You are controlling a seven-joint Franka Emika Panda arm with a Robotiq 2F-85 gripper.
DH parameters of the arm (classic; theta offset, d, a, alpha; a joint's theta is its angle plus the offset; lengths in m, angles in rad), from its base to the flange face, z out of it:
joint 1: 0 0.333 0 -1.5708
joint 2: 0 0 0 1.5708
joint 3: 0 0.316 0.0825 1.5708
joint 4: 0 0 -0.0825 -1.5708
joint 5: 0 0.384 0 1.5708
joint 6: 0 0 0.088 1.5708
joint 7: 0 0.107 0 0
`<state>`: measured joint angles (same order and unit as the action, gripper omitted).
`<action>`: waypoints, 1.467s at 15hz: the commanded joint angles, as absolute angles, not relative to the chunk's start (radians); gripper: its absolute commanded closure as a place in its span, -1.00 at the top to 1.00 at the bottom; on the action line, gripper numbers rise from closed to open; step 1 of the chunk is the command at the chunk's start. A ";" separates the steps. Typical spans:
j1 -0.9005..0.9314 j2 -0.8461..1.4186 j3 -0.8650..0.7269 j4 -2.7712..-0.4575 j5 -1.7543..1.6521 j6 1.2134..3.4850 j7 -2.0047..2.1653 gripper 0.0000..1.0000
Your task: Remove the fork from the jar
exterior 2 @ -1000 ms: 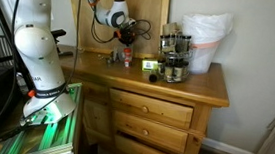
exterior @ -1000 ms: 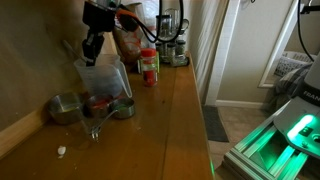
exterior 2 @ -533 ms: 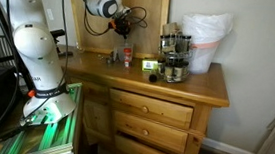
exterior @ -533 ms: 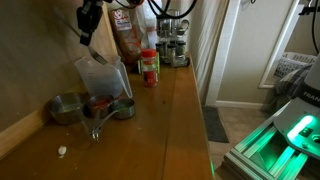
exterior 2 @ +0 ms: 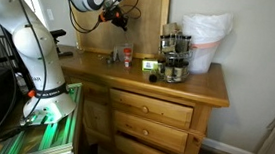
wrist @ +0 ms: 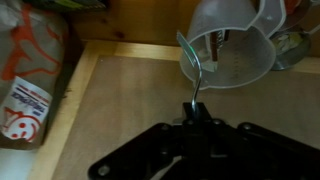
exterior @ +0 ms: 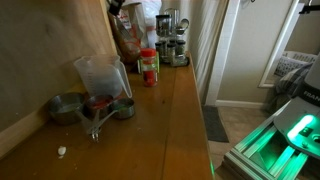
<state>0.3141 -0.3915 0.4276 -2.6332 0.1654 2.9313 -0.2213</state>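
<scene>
The jar (exterior: 100,76), a clear plastic jug, stands upright on the wooden dresser top (exterior: 160,130). It also shows from above in the wrist view (wrist: 238,50). My gripper (wrist: 197,112) is shut on the middle of the thin silver fork (wrist: 190,68). The fork hangs from the jaws, and its far end lies over the jar's near rim in the wrist view. In an exterior view my gripper (exterior 2: 117,16) is high above the dresser. In the other it is almost out of the top of the frame (exterior: 117,6), well above the jar.
Metal measuring cups (exterior: 68,107) lie in front of the jar. A red-capped bottle (exterior: 149,68) stands beside it. A printed bag (wrist: 30,70) leans at the back. Spice jars (exterior 2: 171,62) and a white plastic bag (exterior 2: 206,41) stand further along. The dresser's edge (exterior: 195,120) drops to the floor.
My gripper has risen steadily from the jar's mouth to high above it, taking the fork up with it. The jar has stayed in place.
</scene>
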 commanded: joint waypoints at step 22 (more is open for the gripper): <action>0.212 -0.387 0.389 -2.667 -0.051 2.332 0.237 -0.97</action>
<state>0.1889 -0.5120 0.4435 -2.7231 -0.0674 2.3374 0.2755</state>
